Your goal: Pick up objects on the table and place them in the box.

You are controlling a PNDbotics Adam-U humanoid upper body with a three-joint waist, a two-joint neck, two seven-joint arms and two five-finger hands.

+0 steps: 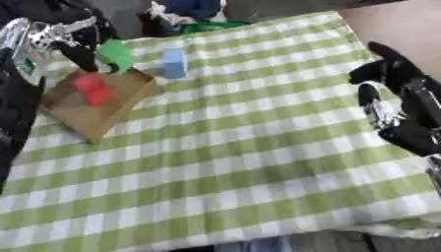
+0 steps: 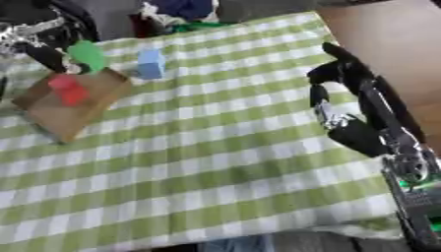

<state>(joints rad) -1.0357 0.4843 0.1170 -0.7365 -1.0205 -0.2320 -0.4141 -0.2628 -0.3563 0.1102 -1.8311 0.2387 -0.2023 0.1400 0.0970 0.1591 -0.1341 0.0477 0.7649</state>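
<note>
A shallow cardboard box (image 1: pixel 99 106) lies at the left of the green checked table, with a red object (image 1: pixel 92 88) inside it. My left hand (image 1: pixel 79 51) hangs over the box's far edge, its fingers pinching a green object (image 1: pixel 115 54). A light blue block (image 1: pixel 175 63) stands on the cloth just right of the box. My right hand (image 2: pixel 349 98) is held above the table's right side with its fingers relaxed and nothing in them.
The green checked cloth (image 1: pixel 241 162) covers the table, whose front edge runs along the bottom. Dark and blue clutter (image 1: pixel 185 12) lies beyond the far edge. A brown surface (image 2: pixel 388 44) shows at the upper right.
</note>
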